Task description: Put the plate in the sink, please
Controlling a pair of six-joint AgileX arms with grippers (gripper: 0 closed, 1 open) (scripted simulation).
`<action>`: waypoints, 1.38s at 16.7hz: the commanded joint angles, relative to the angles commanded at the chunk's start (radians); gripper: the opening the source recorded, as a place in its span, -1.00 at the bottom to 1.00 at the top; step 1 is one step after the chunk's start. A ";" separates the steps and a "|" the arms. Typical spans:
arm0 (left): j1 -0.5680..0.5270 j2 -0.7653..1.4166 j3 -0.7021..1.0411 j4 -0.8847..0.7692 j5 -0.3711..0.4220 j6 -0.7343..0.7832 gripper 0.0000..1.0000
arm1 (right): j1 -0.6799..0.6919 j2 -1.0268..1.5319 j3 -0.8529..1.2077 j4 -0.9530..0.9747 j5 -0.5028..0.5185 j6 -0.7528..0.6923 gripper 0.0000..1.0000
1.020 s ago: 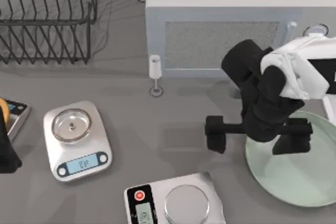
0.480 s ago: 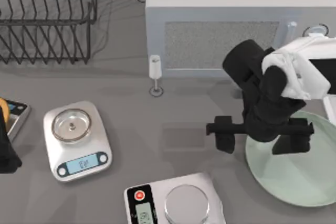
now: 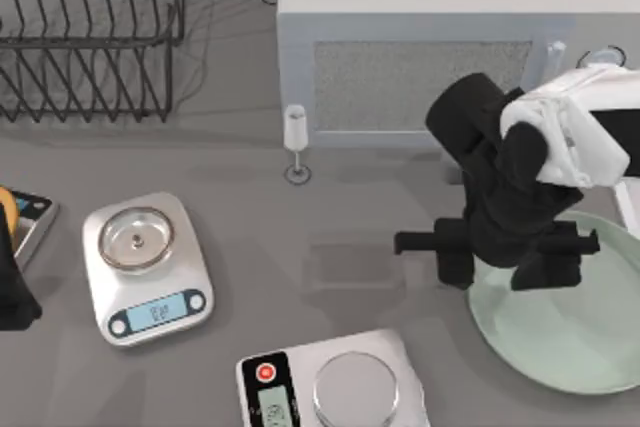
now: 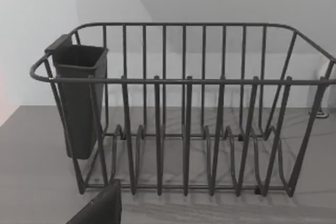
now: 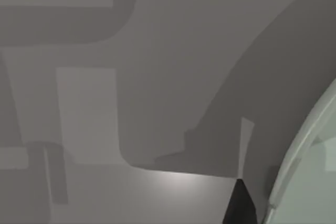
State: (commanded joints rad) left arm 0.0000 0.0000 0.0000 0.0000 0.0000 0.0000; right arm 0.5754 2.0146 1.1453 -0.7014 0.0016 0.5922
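Plate [image 3: 570, 332] rim straddled by right gripper [image 3: 503, 265].

The scale [image 3: 148, 267] display shows digits, seemingly too blurred to read.

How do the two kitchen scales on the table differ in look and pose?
The silver scale at the table's left has a raised-rim steel platform with a centre knob and a pale blue display; the second scale at the bottom edge has a flat plain platform and a black panel with a red button. The silver scale lies wholly in the top view; the second scale is cut off by the picture's bottom edge. Both are rounded, steel-topped, and tilted on the table.
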 joint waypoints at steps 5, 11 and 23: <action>0.000 0.000 0.000 0.000 0.000 0.000 1.00 | 0.000 0.000 0.000 0.000 0.000 0.000 -1.00; 0.000 0.000 0.000 0.000 0.000 0.000 1.00 | -0.010 -0.089 0.046 -0.039 0.018 -0.008 -1.00; 0.000 0.000 0.000 0.000 0.000 0.000 1.00 | -0.011 -0.083 0.866 -0.871 0.016 -0.012 -1.00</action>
State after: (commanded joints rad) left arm 0.0000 0.0000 0.0000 0.0000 0.0000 0.0000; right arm 0.5643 1.9313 2.0112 -1.5725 0.0180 0.5803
